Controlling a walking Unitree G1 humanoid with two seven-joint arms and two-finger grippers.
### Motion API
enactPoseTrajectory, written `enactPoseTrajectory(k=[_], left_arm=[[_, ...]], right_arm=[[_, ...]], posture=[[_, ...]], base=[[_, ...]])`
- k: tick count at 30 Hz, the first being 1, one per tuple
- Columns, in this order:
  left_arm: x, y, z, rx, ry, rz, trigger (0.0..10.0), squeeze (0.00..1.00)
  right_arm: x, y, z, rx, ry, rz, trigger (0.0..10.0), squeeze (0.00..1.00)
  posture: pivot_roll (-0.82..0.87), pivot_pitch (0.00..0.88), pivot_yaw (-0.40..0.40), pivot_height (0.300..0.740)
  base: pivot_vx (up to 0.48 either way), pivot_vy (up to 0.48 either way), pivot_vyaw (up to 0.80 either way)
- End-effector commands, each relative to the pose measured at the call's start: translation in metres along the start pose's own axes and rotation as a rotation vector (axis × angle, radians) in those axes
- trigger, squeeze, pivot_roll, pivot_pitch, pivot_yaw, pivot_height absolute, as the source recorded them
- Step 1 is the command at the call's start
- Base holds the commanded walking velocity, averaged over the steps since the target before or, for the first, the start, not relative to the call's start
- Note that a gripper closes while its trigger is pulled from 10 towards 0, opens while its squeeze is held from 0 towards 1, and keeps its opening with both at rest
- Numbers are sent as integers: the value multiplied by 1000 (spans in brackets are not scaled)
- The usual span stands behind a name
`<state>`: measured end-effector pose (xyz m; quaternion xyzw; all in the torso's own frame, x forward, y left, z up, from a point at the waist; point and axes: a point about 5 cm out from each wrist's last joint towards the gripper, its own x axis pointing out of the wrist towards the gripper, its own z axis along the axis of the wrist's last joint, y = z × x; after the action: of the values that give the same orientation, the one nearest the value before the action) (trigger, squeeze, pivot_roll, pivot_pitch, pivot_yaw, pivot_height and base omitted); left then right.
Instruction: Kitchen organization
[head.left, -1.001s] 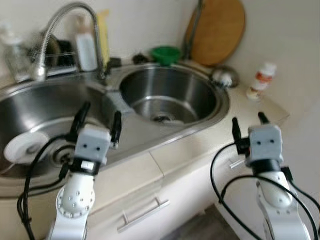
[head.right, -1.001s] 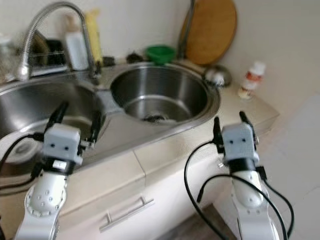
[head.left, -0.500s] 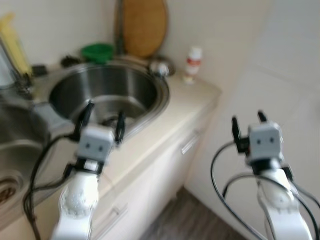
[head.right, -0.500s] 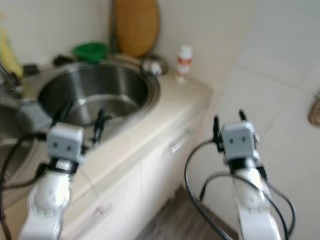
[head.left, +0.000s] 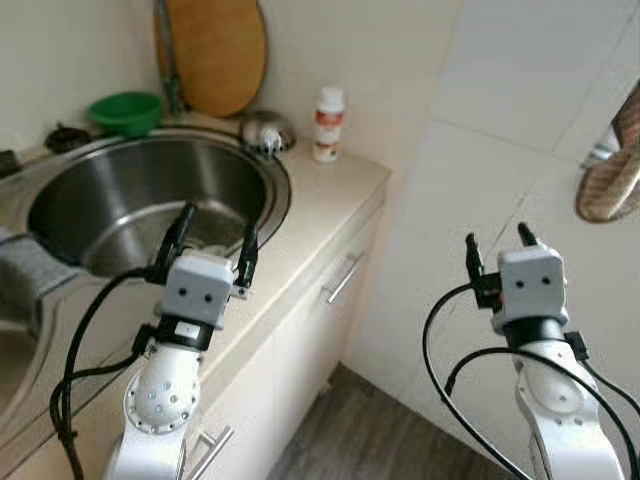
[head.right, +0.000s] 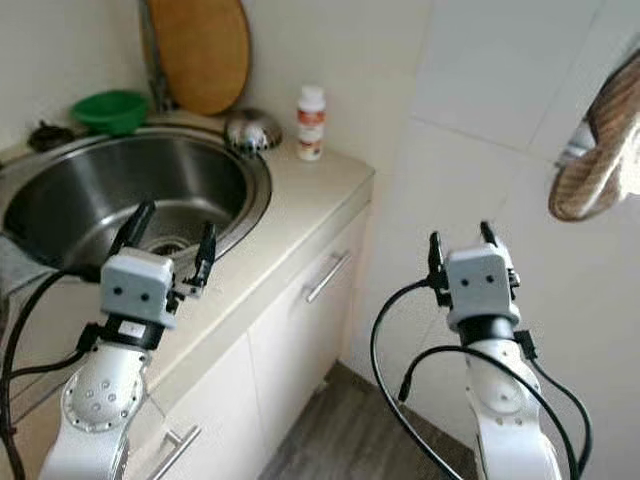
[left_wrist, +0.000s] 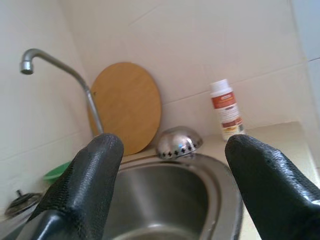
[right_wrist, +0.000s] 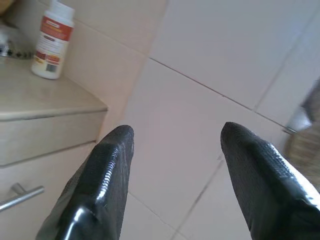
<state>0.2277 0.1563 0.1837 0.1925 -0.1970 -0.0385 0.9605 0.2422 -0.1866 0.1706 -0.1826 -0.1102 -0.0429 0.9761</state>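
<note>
A small green plastic bowl sat at the far left of the counter, behind the rim of the round stainless-steel sink basin, whose brushed metal wall curved smoothly down to a drain. Behind the basin a flat, round wooden cutting board leaned upright against the pale tiled wall, with the thin metal stem of a curved tap rising in front of it. Just right of the board, a shiny perforated steel dome, a sink strainer, lay upside down on the beige countertop, and beside it stood a white plastic bottle with a red and orange label, upright, its long axis vertical and its cap pointing up, close to the wall at the counter's back corner. The left gripper hovered over the sink's front edge, its two textured black fingers spread apart and empty, pointing toward the strainer and bottle. Below the counter were cream cabinet doors with slim metal bar handles. The right gripper was held in the air well right of the counter, before the white wall tiles, released with fingers apart, holding nothing. At the far right edge hung a striped, mitt-like cloth
</note>
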Motion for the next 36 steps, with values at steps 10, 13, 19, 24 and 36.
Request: enactPoseTrajectory(k=[10, 13, 19, 24, 36], left_arm=[[-1, -3, -2, -1, 9, -21, 10000, 0], [-1, -3, -2, -2, 10, -21, 10000, 0], [0, -2, 0, 10, -2, -16, 10000, 0], [0, -2, 1, 9, -9, -11, 10000, 0], [-2, -3, 0, 8, -5, -17, 10000, 0]], right_arm=[[1, -2, 1, 13, 2, -3, 10000, 0], [1, -2, 1, 12, 2, -2, 10000, 0], [1, -1, 2, 9, 0, -1, 10000, 0], [1, 0, 1, 7, 1, 4, 10000, 0], [-1, 2, 0, -23, -8, 12, 10000, 0]], posture=[[61, 0, -68, 740], [61, 0, -68, 740], [61, 0, -70, 740], [65, 0, -71, 740], [67, 0, -70, 740]], base=[[0, 0, -320], [0, 0, -800], [0, 0, -133], [0, 0, -800], [0, 0, -333]])
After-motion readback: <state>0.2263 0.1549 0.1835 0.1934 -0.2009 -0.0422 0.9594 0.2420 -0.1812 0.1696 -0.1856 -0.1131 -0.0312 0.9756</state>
